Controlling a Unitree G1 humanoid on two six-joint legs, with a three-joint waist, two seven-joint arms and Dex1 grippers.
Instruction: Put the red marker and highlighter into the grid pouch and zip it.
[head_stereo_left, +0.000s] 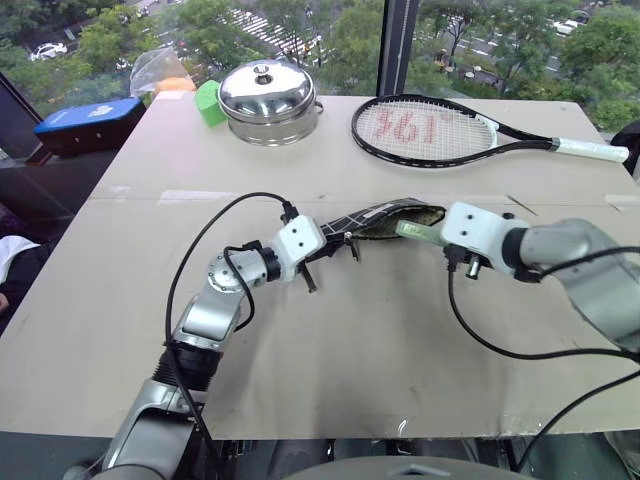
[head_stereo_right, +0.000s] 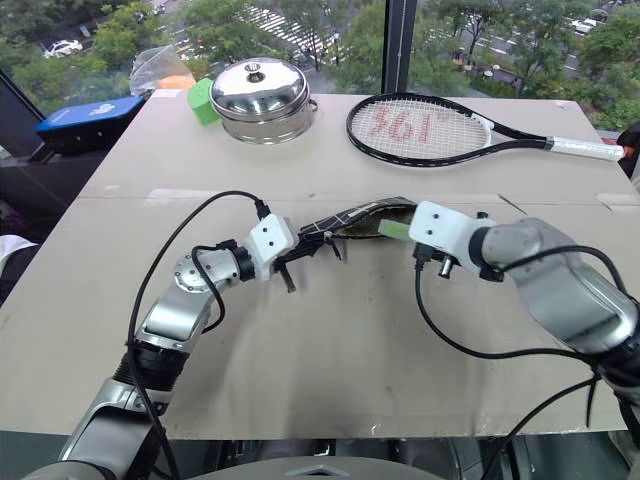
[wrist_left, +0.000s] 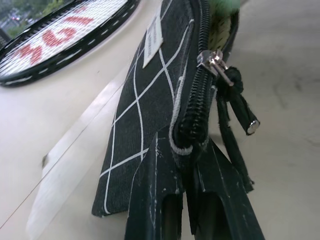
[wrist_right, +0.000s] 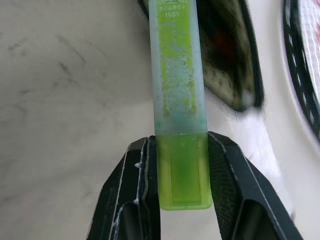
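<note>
My grid pouch (head_stereo_left: 375, 222), black with white grid lines and a small white label, lifted off the table, mouth unzipped toward the right, my lime-green translucent highlighter (wrist_right: 177, 90) pointing tip-first at that opening, a red glimpse inside.

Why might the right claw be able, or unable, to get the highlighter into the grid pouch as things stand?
Probably able: the right claw grips the highlighter, its far end at the grid pouch mouth, which the left claw holds up, unzipped. Nothing lies between.
</note>
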